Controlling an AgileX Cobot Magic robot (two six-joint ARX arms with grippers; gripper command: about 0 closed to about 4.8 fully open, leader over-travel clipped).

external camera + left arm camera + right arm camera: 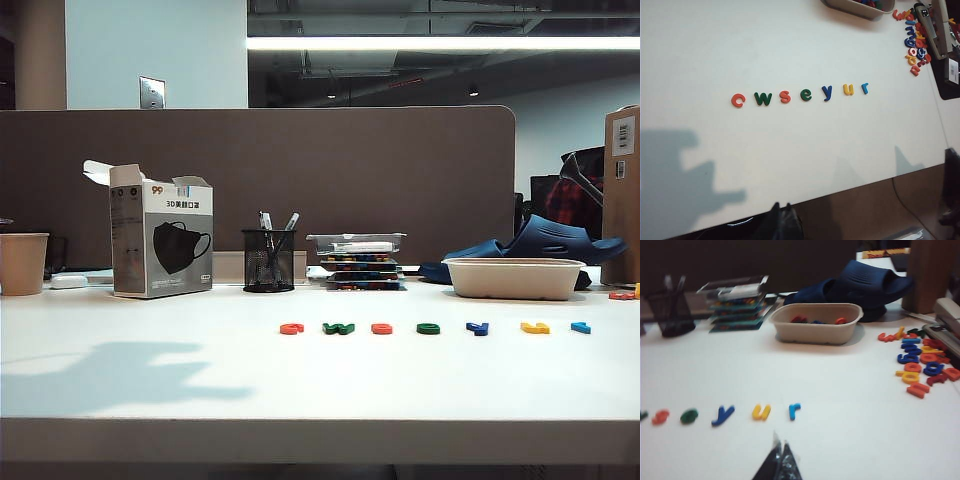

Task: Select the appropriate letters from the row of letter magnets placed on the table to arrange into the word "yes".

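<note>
Seven letter magnets sit in a straight row (800, 94) on the white counter (150, 400), reading "c w s e y u r" in the left wrist view. In the exterior view the row crosses the middle right of the frame. The dark blue "y" (827, 92), the green "e" (806, 94) and the orange-red "s" (785, 96) lie side by side in the row, apart from one another and untouched. The left end effector (782, 220) hovers at the lower edge of its view, over the counter's front edge, jaws narrow and empty. The right end effector (779, 460) hangs near the row's blue "r" (794, 410), pinched together, holding nothing. A beige tray (816, 329) stands behind the row, loose spare letters (920, 360) scattered at the right.
</note>
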